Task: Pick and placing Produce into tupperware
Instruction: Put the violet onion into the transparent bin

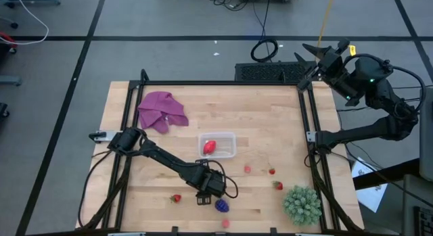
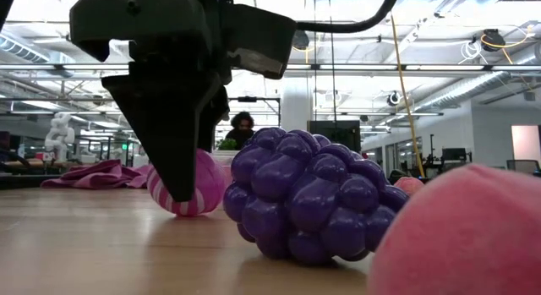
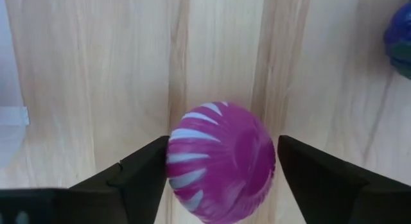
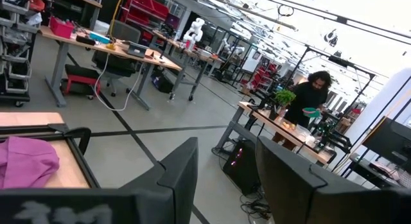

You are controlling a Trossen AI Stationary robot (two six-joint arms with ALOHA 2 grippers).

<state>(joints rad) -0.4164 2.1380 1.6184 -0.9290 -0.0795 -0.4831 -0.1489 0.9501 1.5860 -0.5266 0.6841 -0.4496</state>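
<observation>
Magenta striped fruit (image 3: 221,161) between left gripper's (image 3: 218,169) spread fingers, low over table (image 1: 270,114), right gripper (image 4: 225,179) raised, fingers apart

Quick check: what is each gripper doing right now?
Left gripper: open around the magenta striped fruit.
Right gripper: open, empty, off the table.

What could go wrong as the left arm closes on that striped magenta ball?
1. The magenta ball with pale stripes is round and smooth; it sits between the left gripper jaws but low in the wrist view, so it may squirt out.
2. The dark purple bumpy berry lies close beside it and could get knocked away.
3. The clear plastic tub already holds a red fruit; a careless drop could bounce out.
</observation>
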